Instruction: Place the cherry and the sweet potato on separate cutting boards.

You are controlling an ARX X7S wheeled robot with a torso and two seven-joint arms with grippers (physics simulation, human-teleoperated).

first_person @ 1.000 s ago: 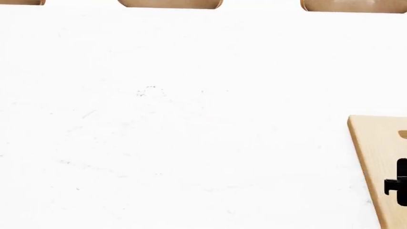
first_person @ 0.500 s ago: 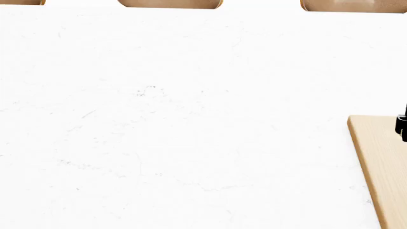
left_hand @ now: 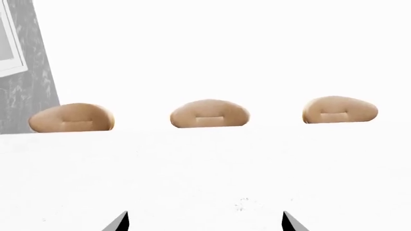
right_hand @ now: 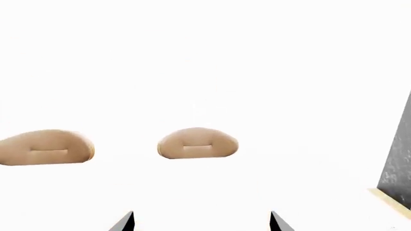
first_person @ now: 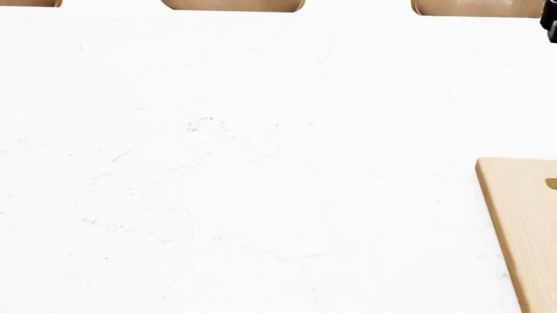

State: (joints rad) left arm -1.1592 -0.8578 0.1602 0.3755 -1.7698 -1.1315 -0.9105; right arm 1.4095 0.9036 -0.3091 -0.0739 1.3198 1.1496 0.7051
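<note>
White worktop (first_person: 261,163). Board (first_person: 526,222) at near right, cut off by frame edge; cherry, potato out of view. Left gripper (left_hand: 204,222) & right gripper (right_hand: 200,222): only tips visible, jaws spread, nothing held.

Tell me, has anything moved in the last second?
The black arm part that was low over the cutting board a second ago has climbed along the head view's right edge to the top corner, leaving the board uncovered. Nothing was picked up or released. The board, the white table and the chairs stayed put.
</note>
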